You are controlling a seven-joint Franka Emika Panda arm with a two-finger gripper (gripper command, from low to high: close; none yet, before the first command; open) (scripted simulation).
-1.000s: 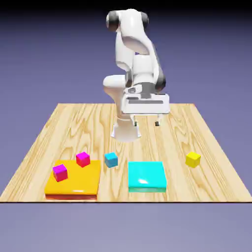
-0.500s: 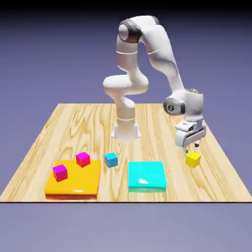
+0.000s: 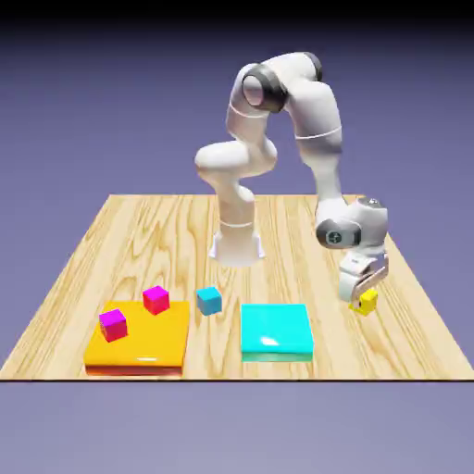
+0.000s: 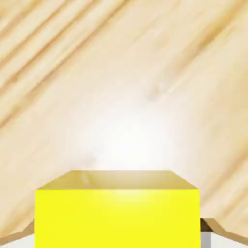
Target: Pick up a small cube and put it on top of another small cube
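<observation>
- We see the white two-finger gripper (image 3: 363, 298) clenched around the small plain yellow cube (image 3: 367, 301).
- That cube sits on the light wooden table (image 3: 139, 241), near the exterior view's right edge.
- In the hand view, it fills the bottom.

Exterior view overlooks the table (image 3: 278, 222); hand view sits close above its wood

arm (image 3: 278, 120): white, rises from its base near the middle of the table (image 3: 139, 241), arches high, then drops steeply toward the exterior view's right edge. wrist: bent low, hand pointing down at the surface. gripper (image 3: 363, 298): fingers closed on the small yellow cube (image 3: 368, 301); in the hand view the cube (image 4: 117, 213) fills the gap, grey fingertips (image 4: 206, 239) just showing beside it.
</observation>
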